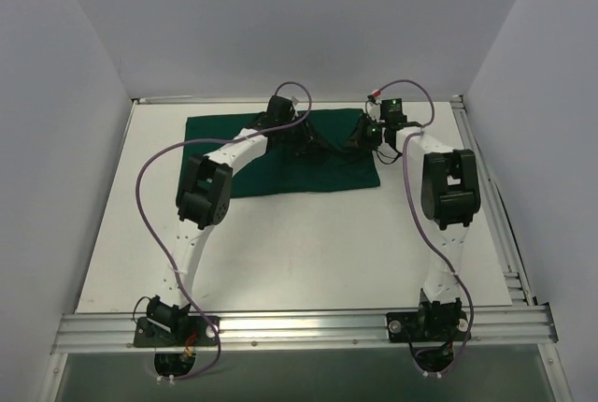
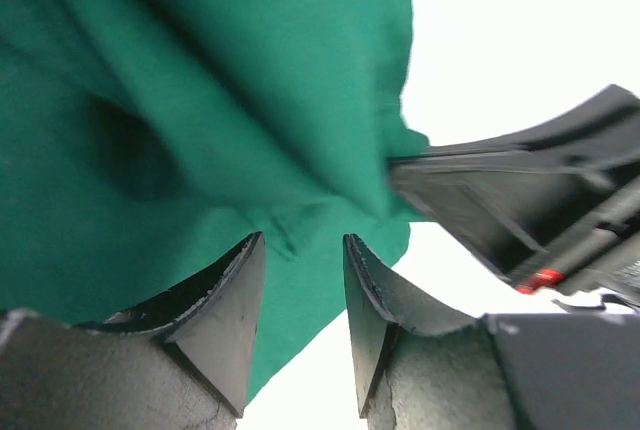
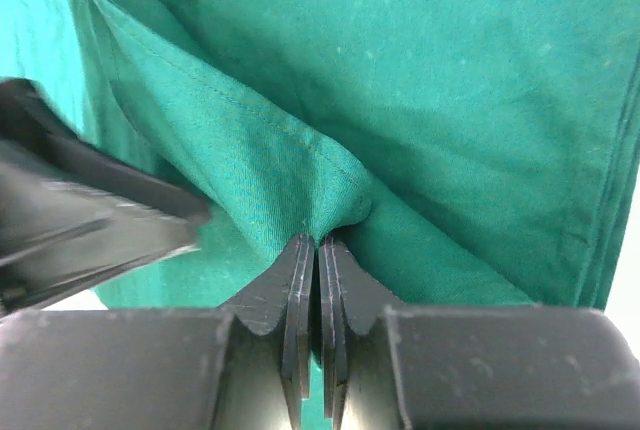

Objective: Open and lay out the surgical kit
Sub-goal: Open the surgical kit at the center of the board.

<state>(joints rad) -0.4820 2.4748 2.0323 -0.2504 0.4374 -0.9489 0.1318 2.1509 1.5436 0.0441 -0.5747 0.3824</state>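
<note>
Overhead, the tips of the left arm (image 1: 206, 192) and right arm (image 1: 448, 187) are dark clutter over the one green cloth (image 1: 308, 173) at the far side of the surface (image 1: 308, 252). Up close, jaws of the right gripper (image 3: 318, 245) pinch a cloth fold tight; those of the left gripper (image 2: 303, 250) stand partly apart, gripping nothing.

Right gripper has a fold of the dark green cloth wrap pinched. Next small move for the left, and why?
Probably ease the left gripper forward and close it: its fingers stand apart with the dark green cloth wrap just past their tips, ungripped, while the right gripper is shut on a fold. A second grip would let the arms spread the wrap.
</note>
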